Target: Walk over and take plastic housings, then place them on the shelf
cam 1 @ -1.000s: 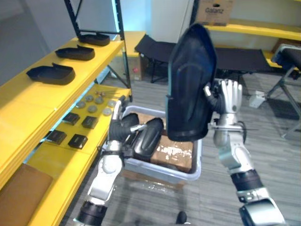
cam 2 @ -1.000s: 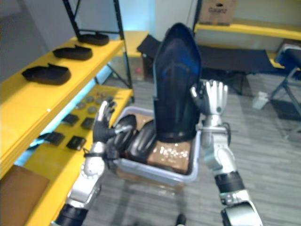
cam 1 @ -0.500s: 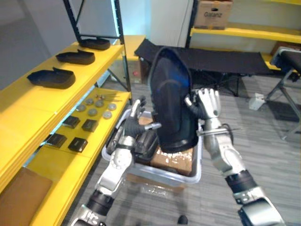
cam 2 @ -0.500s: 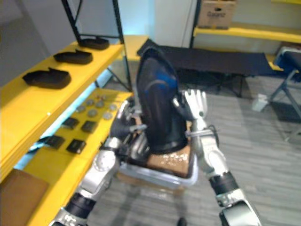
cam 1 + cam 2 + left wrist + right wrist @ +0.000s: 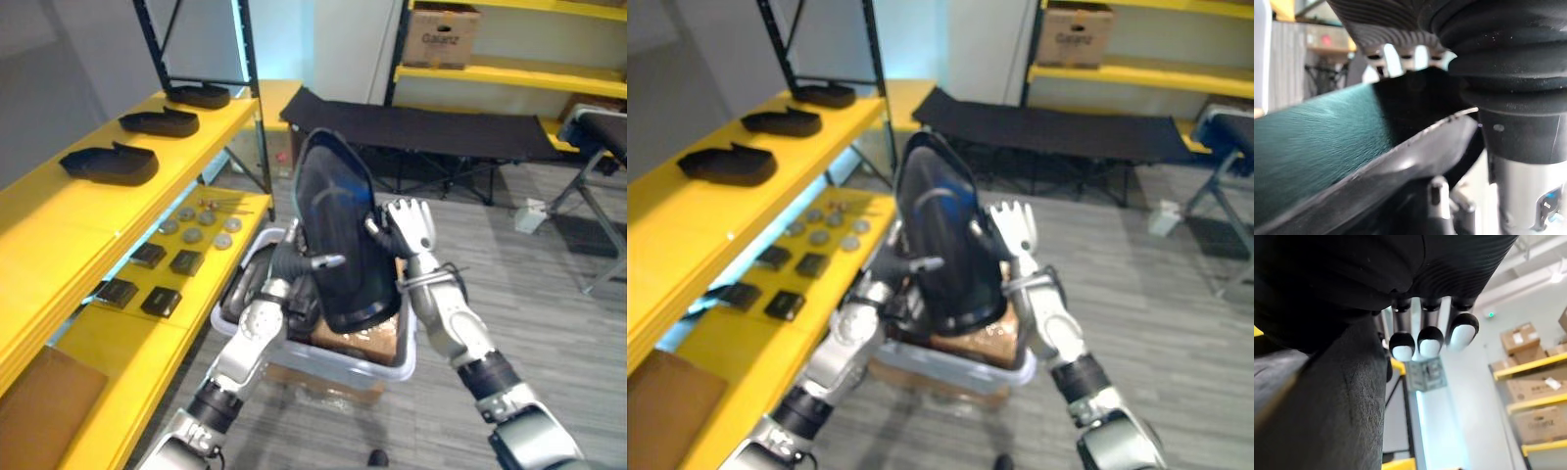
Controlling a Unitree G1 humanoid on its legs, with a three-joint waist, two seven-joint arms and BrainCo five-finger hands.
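Now I hold the plastic housing (image 5: pixel 341 245) upright above the grey bin (image 5: pixel 333 358), held by my right hand; my right hand (image 5: pixel 411 227) is closed on its right edge, thumb on the near face and fingers (image 5: pixel 1402 345) behind; my left hand (image 5: pixel 291 264) sits at its left edge, but I cannot tell its grasp, hidden behind the shell; I judge that a firm grip matters while turning toward the yellow shelf (image 5: pixel 59 220), where other housings (image 5: pixel 110 164) lie, lest it slip; the bin's contents are mostly covered.

Grey plank floor (image 5: pixel 573 343). A yellow shelf (image 5: pixel 59 215) with black posts (image 5: pixel 250 88) runs along the left. Farther back, a black folding cot (image 5: pixel 441 127) stands under a second shelf (image 5: pixel 509 76) holding a cardboard box (image 5: pixel 443 37).
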